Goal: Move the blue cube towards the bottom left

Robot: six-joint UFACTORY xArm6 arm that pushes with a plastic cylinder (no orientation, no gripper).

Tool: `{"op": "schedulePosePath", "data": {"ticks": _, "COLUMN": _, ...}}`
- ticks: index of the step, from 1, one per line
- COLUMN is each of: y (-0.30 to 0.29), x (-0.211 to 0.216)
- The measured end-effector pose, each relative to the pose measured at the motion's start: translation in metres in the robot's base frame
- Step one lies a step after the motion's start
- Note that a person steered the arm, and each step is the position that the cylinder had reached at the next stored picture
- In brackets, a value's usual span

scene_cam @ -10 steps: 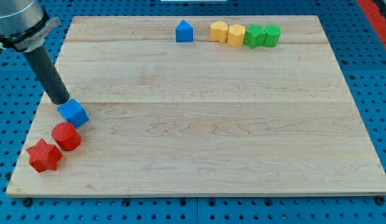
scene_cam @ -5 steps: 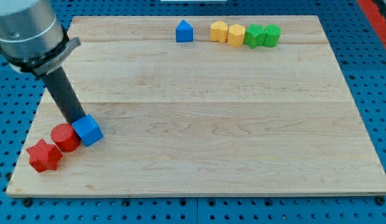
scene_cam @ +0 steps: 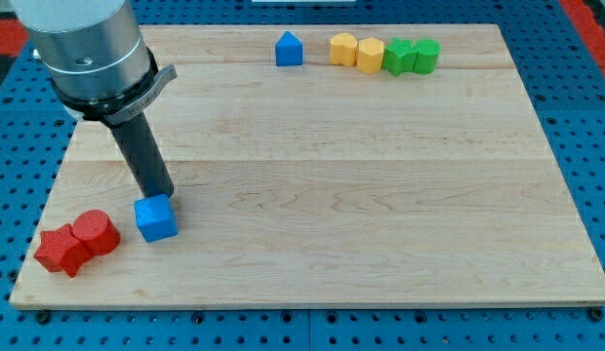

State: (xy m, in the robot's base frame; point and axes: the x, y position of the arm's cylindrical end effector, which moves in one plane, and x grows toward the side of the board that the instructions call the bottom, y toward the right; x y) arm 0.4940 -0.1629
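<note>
The blue cube sits near the board's bottom left. My tip touches its upper edge, just above it in the view. The dark rod rises up and to the left from there to the arm's grey body. A red cylinder stands to the left of the cube, with a small gap between them. A red star touches the cylinder on its lower left.
Along the view's top edge of the wooden board stand a blue house-shaped block, two yellow blocks and two green blocks.
My tip moved down and to the right, pushing the blue cube the same way. The red cylinder and red star shifted down and left a little.
</note>
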Motion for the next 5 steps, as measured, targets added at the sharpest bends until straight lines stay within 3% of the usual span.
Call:
{"op": "schedulePosePath", "data": {"ticks": 4, "y": 0.011, "x": 0.011}}
{"op": "schedulePosePath", "data": {"ticks": 5, "y": 0.108, "x": -0.044}}
